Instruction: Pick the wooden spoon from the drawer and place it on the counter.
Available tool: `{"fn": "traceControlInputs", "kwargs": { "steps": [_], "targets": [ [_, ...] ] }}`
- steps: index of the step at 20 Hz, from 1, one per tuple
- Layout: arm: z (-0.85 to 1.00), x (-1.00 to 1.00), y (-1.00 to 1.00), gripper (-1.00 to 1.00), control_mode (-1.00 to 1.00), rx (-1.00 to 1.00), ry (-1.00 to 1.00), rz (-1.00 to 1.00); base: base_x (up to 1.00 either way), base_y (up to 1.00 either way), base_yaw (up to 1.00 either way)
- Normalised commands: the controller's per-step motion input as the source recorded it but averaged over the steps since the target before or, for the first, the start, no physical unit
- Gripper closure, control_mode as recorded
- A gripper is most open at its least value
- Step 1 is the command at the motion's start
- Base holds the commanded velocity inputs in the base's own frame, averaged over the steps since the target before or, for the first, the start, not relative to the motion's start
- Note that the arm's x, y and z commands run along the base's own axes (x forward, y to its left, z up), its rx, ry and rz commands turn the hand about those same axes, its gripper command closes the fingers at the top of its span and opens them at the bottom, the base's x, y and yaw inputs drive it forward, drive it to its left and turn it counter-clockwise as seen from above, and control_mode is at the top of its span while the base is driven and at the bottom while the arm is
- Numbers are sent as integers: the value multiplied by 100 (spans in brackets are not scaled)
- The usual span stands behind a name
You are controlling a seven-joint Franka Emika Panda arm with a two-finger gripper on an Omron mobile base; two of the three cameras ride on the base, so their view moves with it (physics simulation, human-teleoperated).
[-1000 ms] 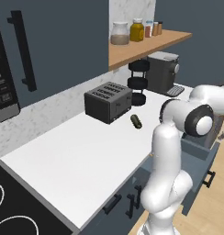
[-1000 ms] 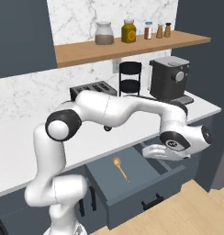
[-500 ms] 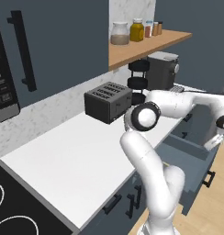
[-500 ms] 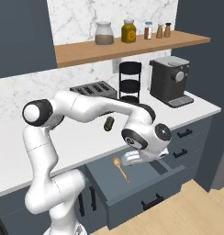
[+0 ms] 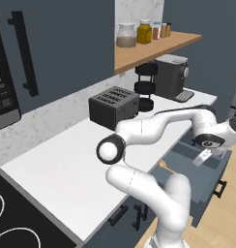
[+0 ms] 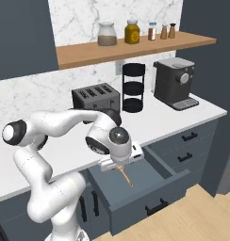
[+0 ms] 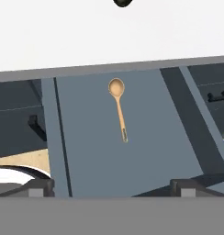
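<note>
Your hand point(image 6: 120, 162) hangs over the open drawer point(image 6: 150, 188), just in front of the counter point(image 6: 183, 117) edge, with its camera looking straight down into the box. That pose makes sense for lining up a top-down pick, since the spoon point(image 7: 118, 108) lies flat on the drawer floor with nothing else around it. In the hand view, the 2 fingertips point(image 7: 38, 187) sit far apart at the bottom corners, so the hand is spread wide and grips nothing.

The spoon rests near the back of the drawer, its round bowl toward the counter edge and its thin handle pointing out toward the drawer front. From the right base view, you can see its handle point(image 6: 127, 179) poking out just below the hand.

You'd likely want the fingers to close across the narrow handle rather than the bowl, so check how they line up with it. The drawer walls stand well apart from the spoon, leaving room to descend. The counter beside the toaster point(image 6: 95, 96) offers bare white surface for setting it down.
</note>
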Motion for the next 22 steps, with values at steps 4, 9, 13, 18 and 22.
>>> {"fn": "traceControlInputs", "kwargs": {
  "steps": [4,9,13,18,22],
  "targets": [
    [13,-6,0,-100,-100,0,5,0,0,0,0],
    [0,0,-26,-100,-100,13,8,1,0,0,0],
    [-9,11,-34,-100,-100,27,7,6,0,0,0],
    [-29,20,-30,-100,-100,30,1,9,0,0,0],
    [-43,16,-15,-100,-100,23,0,7,0,0,0]
  ]
}}
